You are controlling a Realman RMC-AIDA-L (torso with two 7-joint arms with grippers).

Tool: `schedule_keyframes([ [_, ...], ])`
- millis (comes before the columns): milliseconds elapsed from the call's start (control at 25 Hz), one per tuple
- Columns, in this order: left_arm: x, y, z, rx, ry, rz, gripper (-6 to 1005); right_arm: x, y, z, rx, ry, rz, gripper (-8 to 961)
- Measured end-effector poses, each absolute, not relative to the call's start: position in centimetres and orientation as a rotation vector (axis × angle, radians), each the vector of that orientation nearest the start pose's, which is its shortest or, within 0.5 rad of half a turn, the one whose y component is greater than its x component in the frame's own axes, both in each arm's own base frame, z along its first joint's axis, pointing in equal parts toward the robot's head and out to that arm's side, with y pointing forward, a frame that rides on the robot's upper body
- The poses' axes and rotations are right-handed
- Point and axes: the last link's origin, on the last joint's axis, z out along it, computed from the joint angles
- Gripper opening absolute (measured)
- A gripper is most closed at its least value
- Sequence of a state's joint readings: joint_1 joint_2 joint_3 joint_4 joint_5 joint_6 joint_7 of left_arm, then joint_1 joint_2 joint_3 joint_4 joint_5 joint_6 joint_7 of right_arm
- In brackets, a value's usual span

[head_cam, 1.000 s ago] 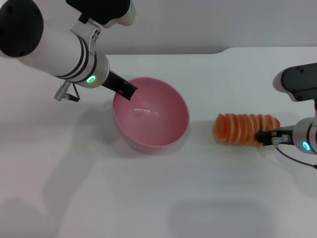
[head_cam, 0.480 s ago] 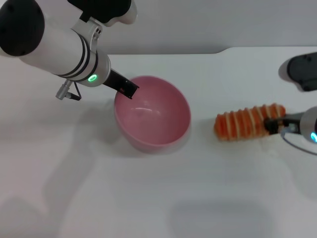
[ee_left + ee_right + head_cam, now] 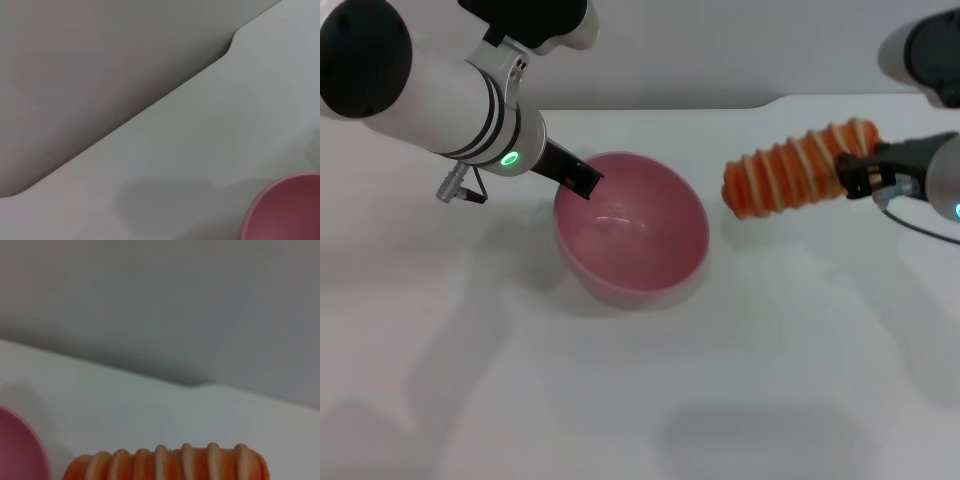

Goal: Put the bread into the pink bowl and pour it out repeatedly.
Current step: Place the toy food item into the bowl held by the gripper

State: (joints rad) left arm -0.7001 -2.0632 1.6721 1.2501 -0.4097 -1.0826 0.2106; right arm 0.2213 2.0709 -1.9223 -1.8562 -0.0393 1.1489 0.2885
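The pink bowl [image 3: 632, 243] sits tilted on the white table, left of centre, and my left gripper [image 3: 578, 180] is shut on its back left rim. A curve of its rim [image 3: 280, 210] shows in the left wrist view and another edge of the bowl [image 3: 20, 450] in the right wrist view. The bread [image 3: 790, 168], orange with cream stripes, hangs in the air right of the bowl, its free end pointing toward the bowl. My right gripper [image 3: 850, 172] is shut on the loaf's right end. The bread [image 3: 165, 464] also fills the lower right wrist view.
The white table [image 3: 640, 400] spreads out in front of the bowl. Its back edge, with a step [image 3: 770, 102] in it, meets a grey wall behind.
My right gripper has lifted the bread off the table and carried it up and left toward the bowl. The bowl and left gripper shifted slightly right.
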Motion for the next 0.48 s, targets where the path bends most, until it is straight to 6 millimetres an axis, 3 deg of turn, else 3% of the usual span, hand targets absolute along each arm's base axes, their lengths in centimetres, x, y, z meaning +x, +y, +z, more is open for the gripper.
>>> schedule_keyframes([
  [240,-13.8,40.5,-4.0,-2.327,-0.768,0.279,183,12.5,31.0,2.1,-1.940,0.833,-0.044,287],
  [480,-13.5,40.5,-4.1,-2.330,-0.761,0.268,184,11.3,31.0,0.8,-1.992,0.793,-0.045,247],
])
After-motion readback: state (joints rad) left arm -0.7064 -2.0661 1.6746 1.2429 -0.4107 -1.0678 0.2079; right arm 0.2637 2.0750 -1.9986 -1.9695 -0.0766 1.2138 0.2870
